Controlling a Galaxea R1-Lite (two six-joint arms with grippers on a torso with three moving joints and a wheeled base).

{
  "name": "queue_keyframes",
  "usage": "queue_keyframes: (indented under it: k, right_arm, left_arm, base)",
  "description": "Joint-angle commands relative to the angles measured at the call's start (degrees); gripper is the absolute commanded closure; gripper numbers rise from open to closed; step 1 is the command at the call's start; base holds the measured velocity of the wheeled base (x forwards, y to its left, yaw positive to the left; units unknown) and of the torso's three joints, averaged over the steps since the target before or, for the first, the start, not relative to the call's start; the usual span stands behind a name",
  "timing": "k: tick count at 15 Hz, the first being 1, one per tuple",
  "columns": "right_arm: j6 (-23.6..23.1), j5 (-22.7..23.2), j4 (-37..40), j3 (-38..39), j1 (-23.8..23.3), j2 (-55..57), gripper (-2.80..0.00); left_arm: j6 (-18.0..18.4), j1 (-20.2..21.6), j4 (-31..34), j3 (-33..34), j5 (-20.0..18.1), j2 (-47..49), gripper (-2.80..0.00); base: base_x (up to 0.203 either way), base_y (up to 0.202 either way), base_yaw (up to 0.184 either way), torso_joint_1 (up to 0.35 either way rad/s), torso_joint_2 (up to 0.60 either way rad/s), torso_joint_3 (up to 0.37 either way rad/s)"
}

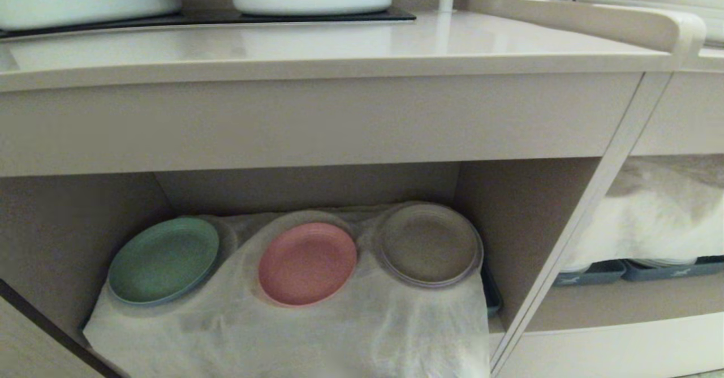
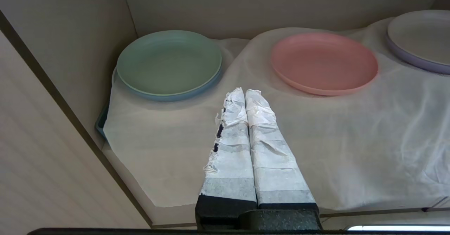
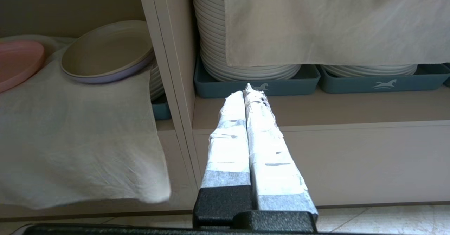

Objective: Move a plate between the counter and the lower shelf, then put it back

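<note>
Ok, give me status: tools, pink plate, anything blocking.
Left tool shut, empty, short of the shelf cloth. Right tool shut, empty, at the neighbouring compartment. Pink plate on lower shelf, between green plate and beige-grey plate. Nothing blocking.

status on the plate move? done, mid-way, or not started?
Can't tell start from finish: the pink plate lies on the cloth of the lower shelf, between the green plate and the beige plate. Nothing in hand: left gripper is shut and empty, short of the plates; right gripper shut, off by the next compartment. The counter holds no plate.
</note>
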Motion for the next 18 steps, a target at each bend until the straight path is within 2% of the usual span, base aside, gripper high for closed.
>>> queue_keyframes:
  k: [1, 18]
  right_arm:
    - [0.0, 0.01, -0.01, 0.0, 0.02, 0.07, 0.0]
    - [0.0, 0.01, -0.01, 0.0, 0.02, 0.07, 0.0]
  left_arm:
    - [0.09, 0.0, 0.07, 0.01, -0.06, -0.05, 0.0]
    - [-0.17, 0.0, 0.01, 0.02, 0.0, -0.05, 0.0]
  base:
    - [0.0, 0.0, 0.0, 0.0, 0.0, 0.0]
    - [0.0, 0.0, 0.0, 0.0, 0.0, 0.0]
